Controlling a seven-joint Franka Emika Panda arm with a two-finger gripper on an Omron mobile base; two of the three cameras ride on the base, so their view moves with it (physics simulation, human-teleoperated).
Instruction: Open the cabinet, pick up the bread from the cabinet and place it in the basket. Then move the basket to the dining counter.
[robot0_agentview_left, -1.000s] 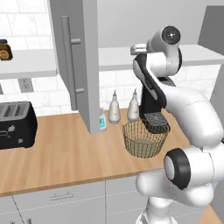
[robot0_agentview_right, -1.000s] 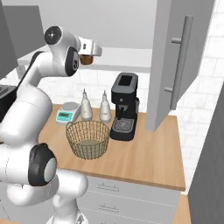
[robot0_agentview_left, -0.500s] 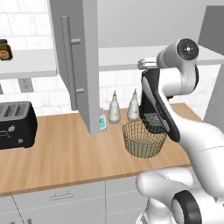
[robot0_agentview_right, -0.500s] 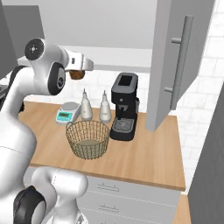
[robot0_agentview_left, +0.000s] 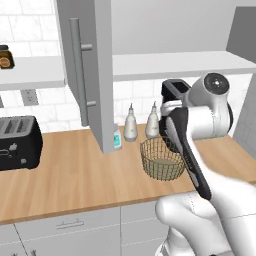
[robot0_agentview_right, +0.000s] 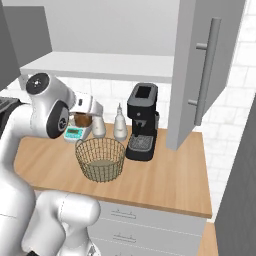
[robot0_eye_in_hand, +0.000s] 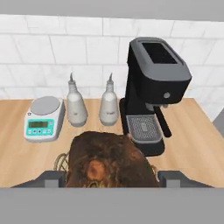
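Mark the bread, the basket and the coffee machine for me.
bread (robot0_eye_in_hand: 109, 159), hand view, its top crust.
basket (robot0_agentview_right: 100, 159), right base view, its front mesh wall.
coffee machine (robot0_agentview_right: 142, 117), right base view, its front face.

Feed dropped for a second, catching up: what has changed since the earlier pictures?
The gripper, shut on the bread, has swung down and forward from up near the cabinet shelf toward the basket, and now hangs just in front of and above it. Basket, coffee machine, bottles and open cabinet doors have not moved.
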